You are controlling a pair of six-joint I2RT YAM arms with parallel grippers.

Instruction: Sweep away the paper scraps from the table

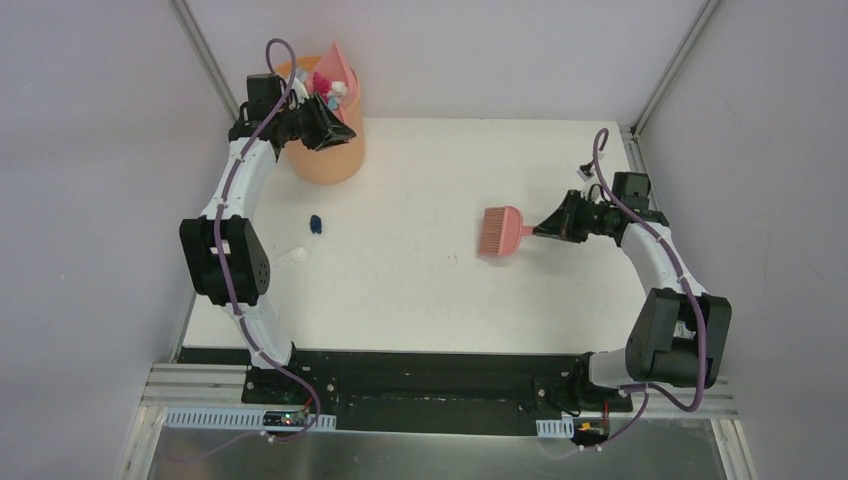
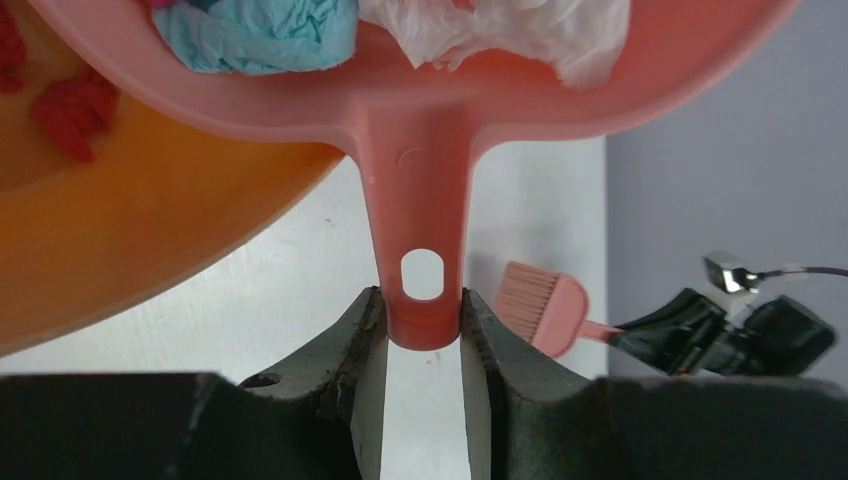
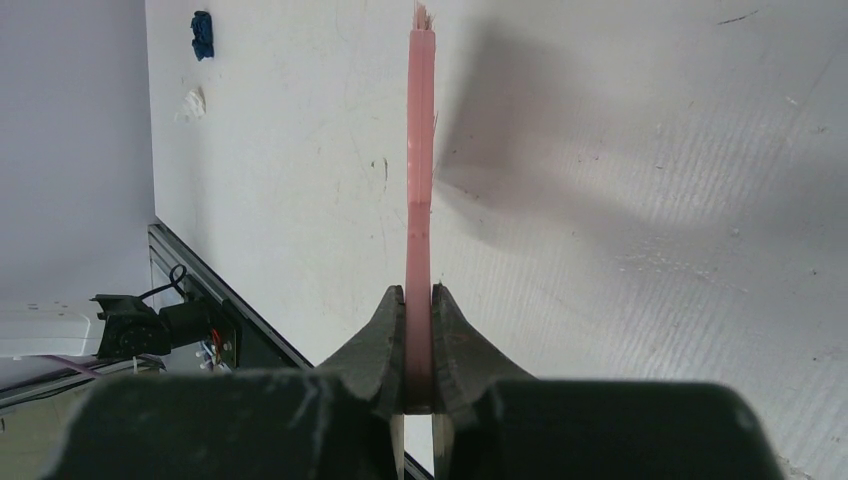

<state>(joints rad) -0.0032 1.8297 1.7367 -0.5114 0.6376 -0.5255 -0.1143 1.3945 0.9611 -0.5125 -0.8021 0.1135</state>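
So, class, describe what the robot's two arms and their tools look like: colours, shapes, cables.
Both the left arm and right arm have white curved links and bulky black joints, with a purple cable looped along each. The left tool and right tool have dark, scuffed, tapering fingers.

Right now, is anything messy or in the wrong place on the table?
Yes. A dark blue paper scrap and, nearer the arms, a white paper scrap lie loose on the table. They look left out, because other scraps sit in the dustpan that the left gripper holds tilted over the orange bucket.
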